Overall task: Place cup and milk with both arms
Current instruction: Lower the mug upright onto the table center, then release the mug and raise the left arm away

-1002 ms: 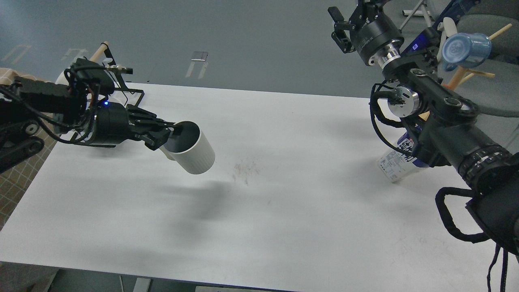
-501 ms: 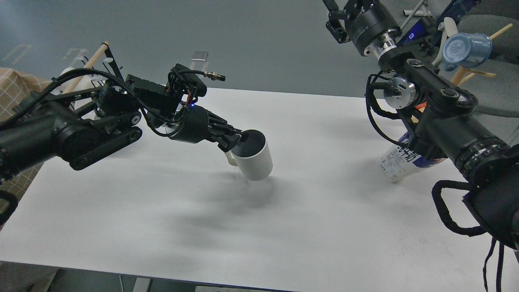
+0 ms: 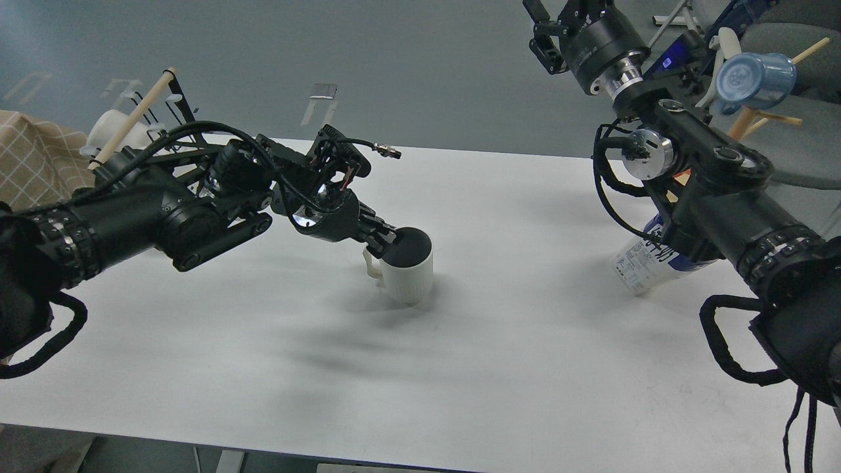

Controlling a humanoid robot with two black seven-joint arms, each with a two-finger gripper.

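Gripping the white cup [image 3: 409, 272] by its rim, the left gripper [image 3: 386, 241] is pinching the wall at the near-left edge of the mouth, one finger seemingly inside the dark opening and one outside, which is letting the arm carry the cup upright and leave its base free to meet the white table [image 3: 460, 368]. The cup is sitting at or just above the tabletop near the table's middle, its shadow tight against its base, so I judge it is touching down or about to; contact itself is not clear. Its long axis is running nearly vertical with a slight tilt, the mouth facing up and a little toward the gripper, and its small handle is pointing left. The milk carton [image 3: 647, 263] is lying well apart on the right side of the table, largely hidden behind the right arm; it is leaning over, its long axis slanting from the lower left up to the right, printed face toward the camera. The right gripper [image 3: 540, 29] is raised high beyond the table's far edge, well clear of the carton and holding nothing that is visible; it is partly cut off by the frame, so I cannot tell how its jaws are standing. The milk looks not yet picked up.
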